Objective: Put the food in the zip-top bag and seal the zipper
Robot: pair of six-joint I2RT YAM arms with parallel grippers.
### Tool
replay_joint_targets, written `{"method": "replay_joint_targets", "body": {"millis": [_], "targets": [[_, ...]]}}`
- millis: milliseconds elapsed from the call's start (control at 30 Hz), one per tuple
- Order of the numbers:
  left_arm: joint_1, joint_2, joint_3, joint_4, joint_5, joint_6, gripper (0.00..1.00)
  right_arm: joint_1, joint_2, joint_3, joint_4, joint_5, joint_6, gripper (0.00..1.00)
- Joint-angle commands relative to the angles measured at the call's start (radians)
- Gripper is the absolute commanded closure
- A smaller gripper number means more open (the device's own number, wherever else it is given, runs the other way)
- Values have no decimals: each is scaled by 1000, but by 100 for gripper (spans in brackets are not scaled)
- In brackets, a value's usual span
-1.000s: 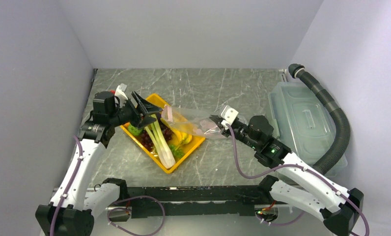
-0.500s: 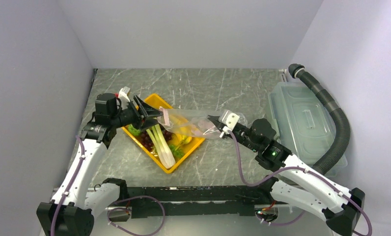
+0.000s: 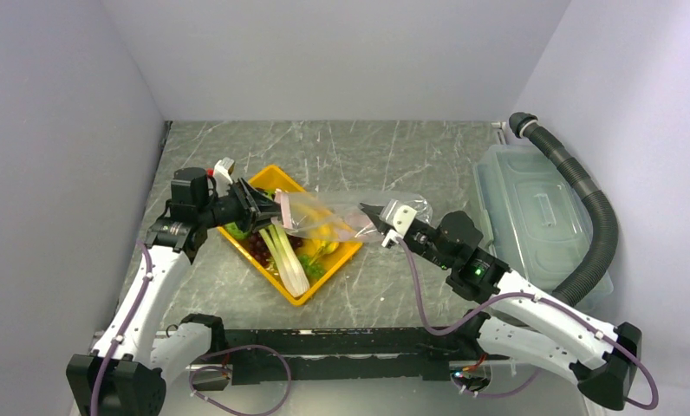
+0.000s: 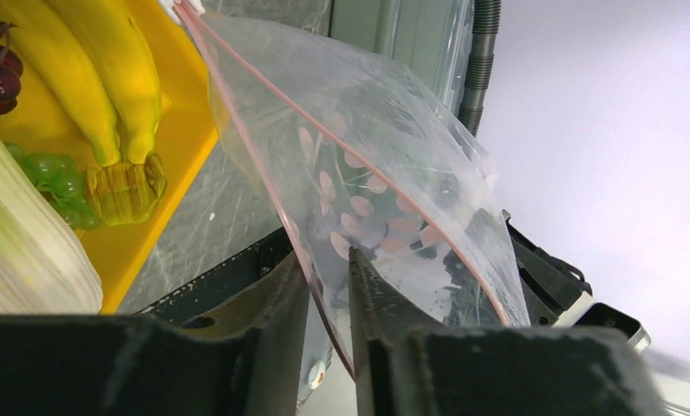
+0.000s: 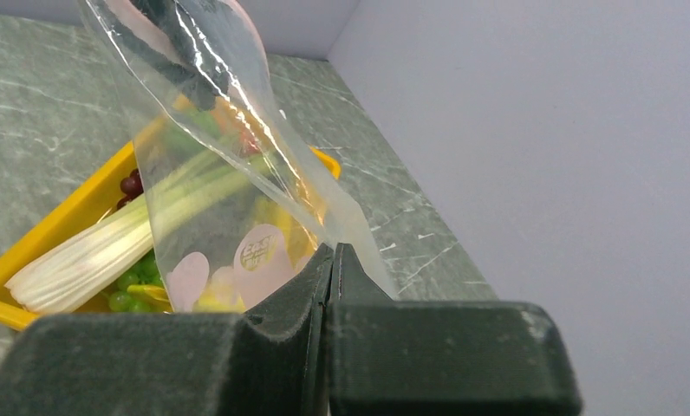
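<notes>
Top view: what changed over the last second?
The left gripper, whose jaws were wide open over the tray, reached to the bag's mouth edge and closed on it. The right gripper slid left, keeping its hold on the bag's other end, so the bag now hangs between both. The food stayed in the tray.

You have the clear zip-top bag (image 3: 324,214) held up between both arms: your left claw (image 3: 268,206) grips the end with the pink zipper (image 3: 283,203) above the yellow tray (image 3: 348,253), and your right claw (image 3: 369,213) grips the opposite end just past the tray's right side. Below the bag, the tray sits at an angle on the marbled worktop (image 3: 367,147), with the pale celery stalk (image 3: 288,260) lying along it, purple grapes (image 3: 259,248) at the stalk's left and bananas (image 3: 326,232) under the plastic. To your right, well apart, a black ribbed hose (image 3: 598,217) curves along the translucent lidded bin (image 3: 532,217).
</notes>
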Motion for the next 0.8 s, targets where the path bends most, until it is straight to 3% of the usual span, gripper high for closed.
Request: {"method": "replay_joint_targets", "body": {"millis": [0,200,367,633,767], "targets": [[4,-9,11,40,38,8,77,11,-9,3,60,22,-20,100],[4,12,68,6,36,50,100,13,-6,24,8,6,0,100],[4,19,137,-41,4,101,100,13,-13,42,-31,8,34,100],[6,22,303,-148,-101,219,100,12,-20,84,-100,27,79,63],[7,19,393,-202,-172,285,100,13,-31,87,-105,39,91,55]]}}
